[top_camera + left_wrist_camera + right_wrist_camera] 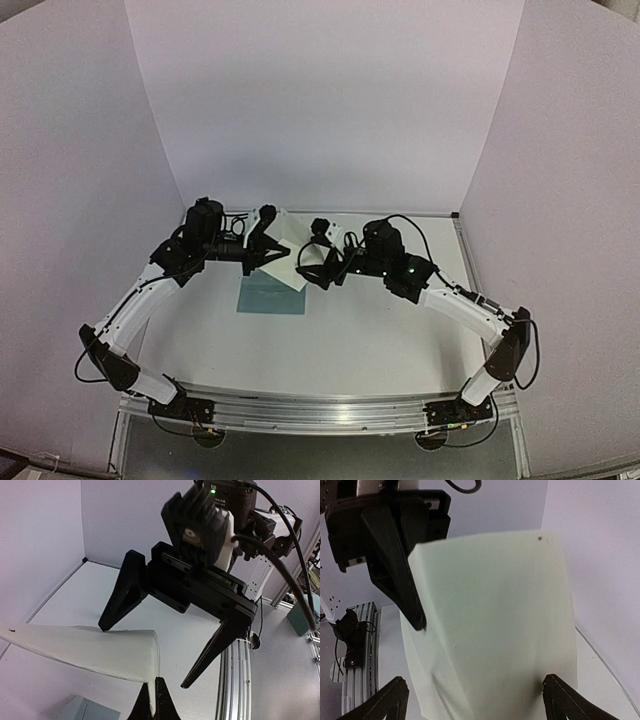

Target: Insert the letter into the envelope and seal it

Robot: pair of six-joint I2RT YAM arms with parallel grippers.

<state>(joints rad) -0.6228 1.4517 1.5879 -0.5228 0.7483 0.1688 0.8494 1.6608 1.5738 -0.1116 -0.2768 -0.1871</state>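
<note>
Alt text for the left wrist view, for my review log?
The left gripper pinches the near edge of the letter, a pale sheet curving off to the left. Facing it, the right gripper is open, with one fingertip at the sheet's top edge. A corner of the envelope shows at bottom left.

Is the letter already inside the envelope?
No, the left gripper holds the letter up in the air, apart from the envelope lying flat on the table.
</note>
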